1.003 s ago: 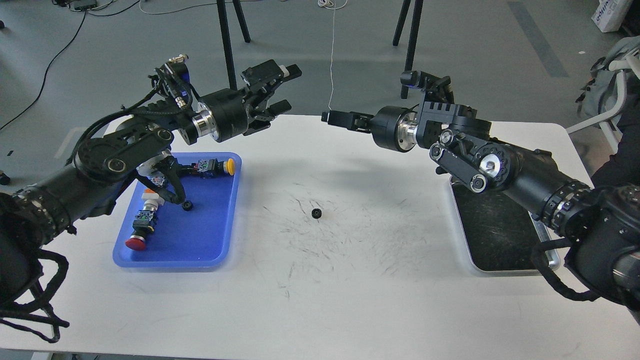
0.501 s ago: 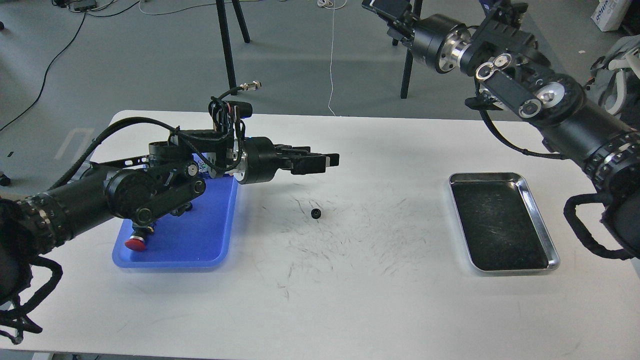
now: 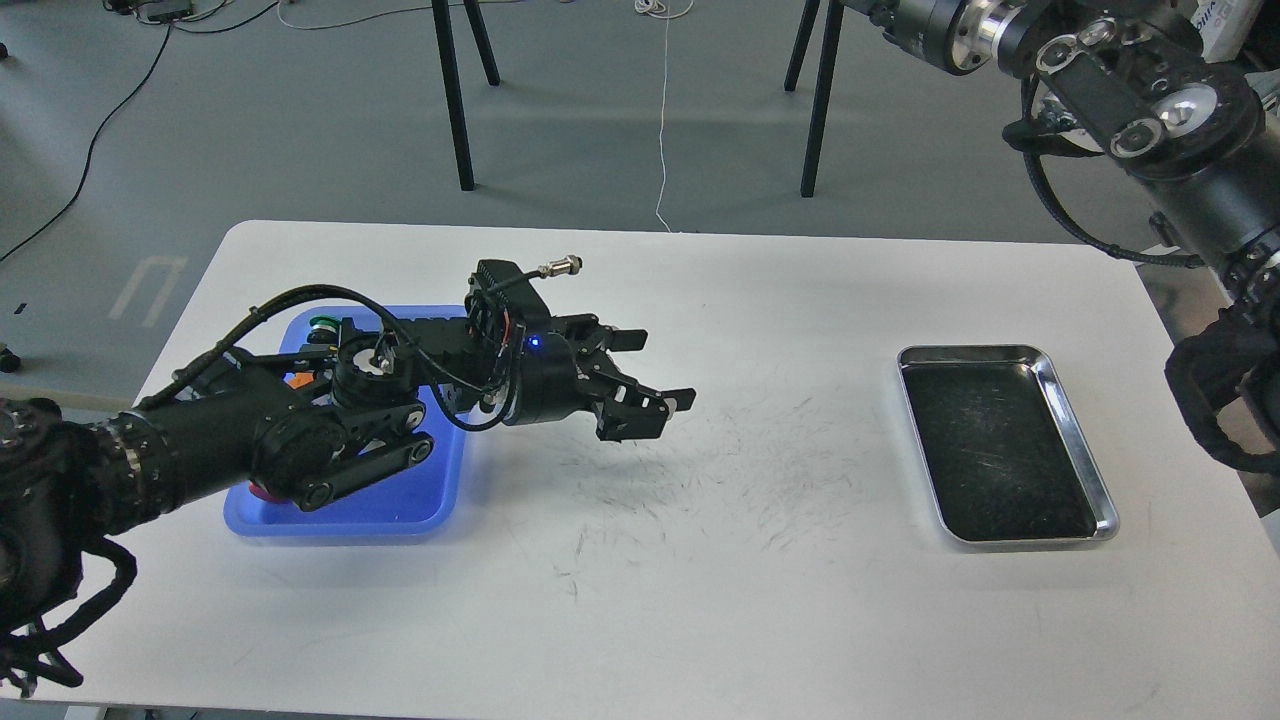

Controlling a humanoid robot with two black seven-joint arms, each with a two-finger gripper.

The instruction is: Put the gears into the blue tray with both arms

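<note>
Left gripper [image 3: 655,375], jaws spread, now lowered over the mid-table spot where the gear lay a moment ago, hiding it, likely about to pinch for the blue tray [image 3: 440,490] just beside; right gripper raised out of view.

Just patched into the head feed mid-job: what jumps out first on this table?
The black left arm dominates, reaching from the left across the bright blue plastic tray, its left gripper spread open, low over the scuffed white table centre. On the right lies an empty shiny silver metal tray; the right arm is raised at the top right corner.
</note>
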